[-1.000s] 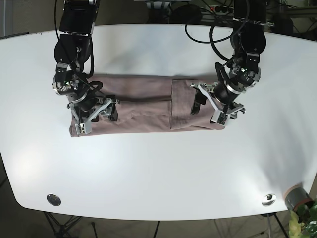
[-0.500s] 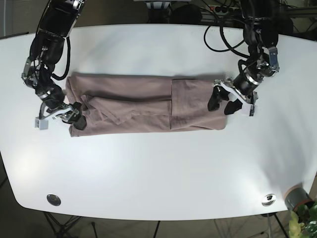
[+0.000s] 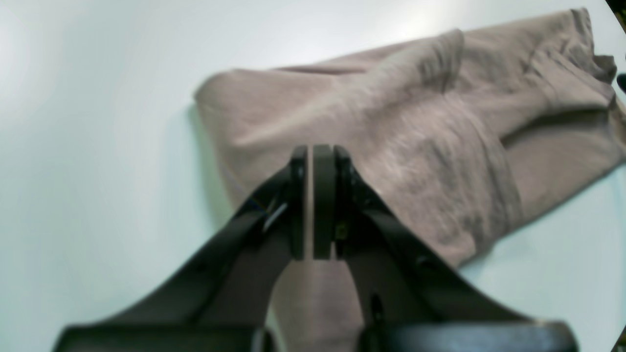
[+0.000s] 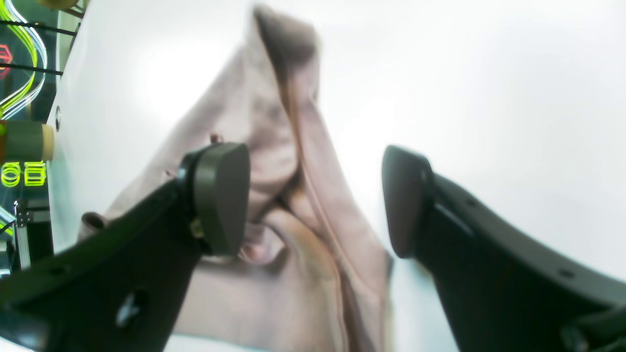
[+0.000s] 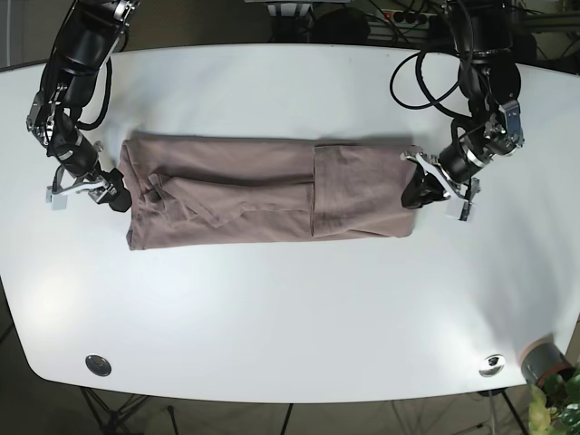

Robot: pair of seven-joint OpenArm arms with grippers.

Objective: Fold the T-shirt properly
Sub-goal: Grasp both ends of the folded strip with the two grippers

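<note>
- Right arm at the left side of the base view; its fingers (image 5: 86,188) sit at the T-shirt's (image 5: 263,188) left end, by the middle of that end.
- Right wrist cam: those fingers (image 4: 313,200) are spread wide apart, nothing between them; the cloth lies bunched under and between the two pads, w/ a fold ridge running up the middle. Can't tell if a pad touches the fabric.
- T-shirt is a long mauve-brown band lying flat across the mid table (image 5: 290,317), running left-right, already folded lengthwise. Left part shows wrinkles and a diagonal crease; a straight vertical fold edge sits just right of centre.
- Small round metal disc (image 5: 98,365) near the table's front left edge, well apart from the shirt.
- Left arm on the right side of the base view; its fingers (image 5: 424,188) meet the shirt's right end.
- Left wrist cam: those fingers (image 3: 313,205) are pressed together, w/ nothing visibly caught between them; the cloth spreads away behind, blurry.
- Another metal disc (image 5: 491,364) near the front right edge; a grey cup-like thing (image 5: 541,361) at the far right corner, too small to tell more.
</note>
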